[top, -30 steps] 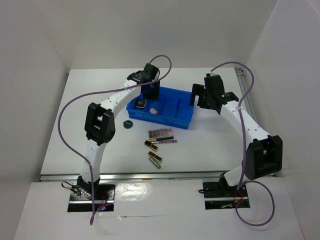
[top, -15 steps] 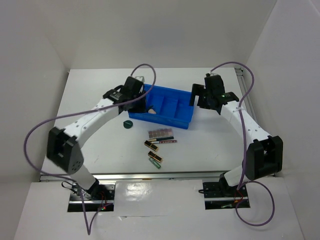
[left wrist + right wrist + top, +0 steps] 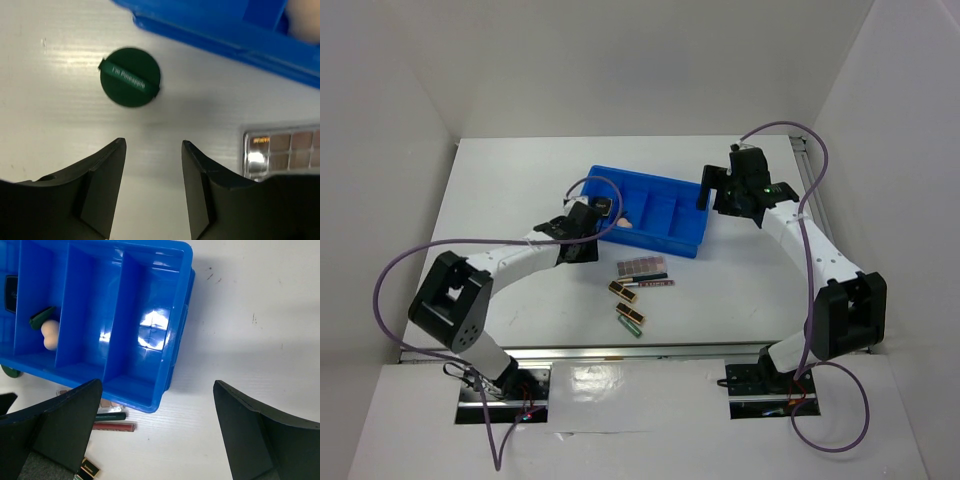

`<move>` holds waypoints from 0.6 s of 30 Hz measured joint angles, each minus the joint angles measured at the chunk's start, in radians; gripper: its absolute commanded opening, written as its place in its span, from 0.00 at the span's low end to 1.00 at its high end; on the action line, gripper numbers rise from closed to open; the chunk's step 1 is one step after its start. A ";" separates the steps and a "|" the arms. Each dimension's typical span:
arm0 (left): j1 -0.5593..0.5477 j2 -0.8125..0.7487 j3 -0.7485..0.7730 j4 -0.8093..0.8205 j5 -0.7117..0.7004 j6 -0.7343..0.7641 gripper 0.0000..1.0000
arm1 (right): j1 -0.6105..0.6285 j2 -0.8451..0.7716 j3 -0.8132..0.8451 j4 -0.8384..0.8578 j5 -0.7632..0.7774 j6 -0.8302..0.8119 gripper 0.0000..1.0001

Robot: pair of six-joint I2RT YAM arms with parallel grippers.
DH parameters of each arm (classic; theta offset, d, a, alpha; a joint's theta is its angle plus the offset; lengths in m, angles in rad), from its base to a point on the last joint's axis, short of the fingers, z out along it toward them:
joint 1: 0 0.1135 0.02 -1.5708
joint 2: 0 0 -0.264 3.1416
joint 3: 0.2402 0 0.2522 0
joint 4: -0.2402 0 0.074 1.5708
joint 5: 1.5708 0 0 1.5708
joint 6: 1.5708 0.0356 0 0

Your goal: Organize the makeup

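Left gripper [image 3: 153, 144], spread and empty, hangs just short of the green disc [image 3: 130, 77]; closing off-centre could skid it against the tray [image 3: 210, 35]; right gripper [image 3: 157, 385] gapes empty.

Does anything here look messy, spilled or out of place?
Nothing spilled or damaged. The green round piece lies just outside the blue tray, and the palette and black-gold cases lie loose in front of it.

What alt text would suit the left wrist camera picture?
The left gripper, its two dark fingers apart and empty, hovers over a white table short of a dark green round compact labelled "I'm Pineapple". The edge of a blue tray crosses the top, and part of an eyeshadow palette shows at right.
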 measured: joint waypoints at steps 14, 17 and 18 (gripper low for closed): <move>0.000 0.266 0.137 0.104 -0.156 0.002 0.44 | 0.000 0.000 0.000 -0.004 0.008 0.000 1.00; 0.000 0.290 0.154 0.101 -0.180 -0.004 0.33 | 0.000 0.000 0.000 -0.004 0.008 0.000 1.00; 0.000 0.291 0.154 0.100 -0.187 -0.004 0.27 | 0.000 0.000 0.000 -0.004 0.008 0.000 1.00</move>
